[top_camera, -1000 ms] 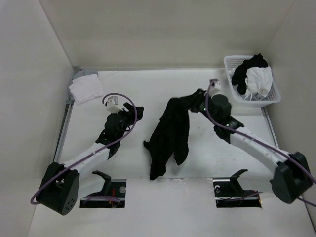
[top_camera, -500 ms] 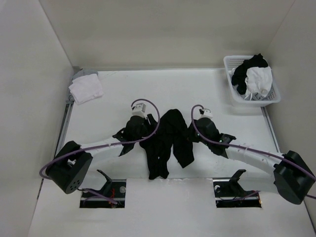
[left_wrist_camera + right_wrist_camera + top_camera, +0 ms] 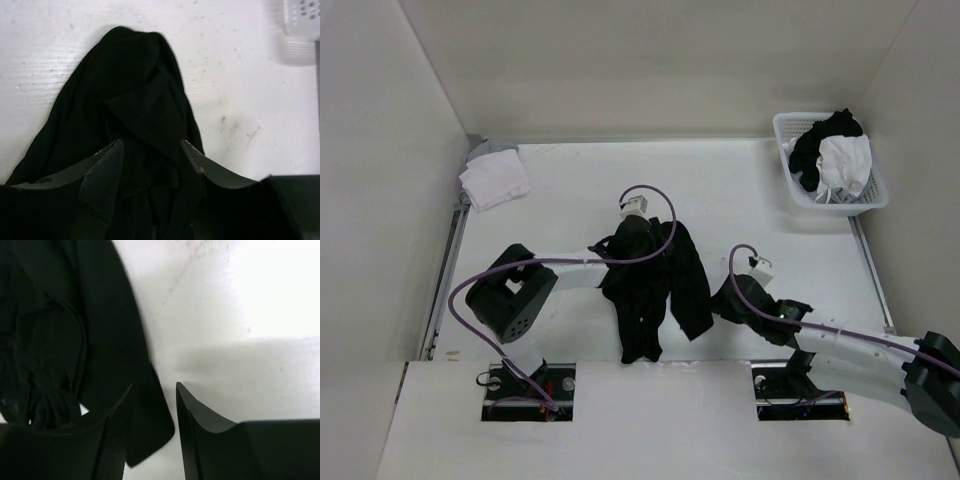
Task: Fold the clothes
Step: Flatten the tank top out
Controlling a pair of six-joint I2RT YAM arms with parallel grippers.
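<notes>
The clothes are a black garment lying crumpled in a long heap at the middle of the table. My left gripper reaches across from the left and sits over the heap's upper part. In the left wrist view its gripper is open, with bunched black fabric between and beneath the fingers. My right gripper is low at the heap's right edge. In the right wrist view it is open, with a loose rounded end of the garment lying on the table under the left finger.
A white basket holding black and white clothing stands at the far right; its corner shows in the left wrist view. A folded white and grey cloth pile lies at the far left corner. Walls enclose three sides.
My left arm has swung right onto the garment. My right gripper brought the garment's top toward the near side, let go of it and drew back to the near right. The garment now lies heaped.
</notes>
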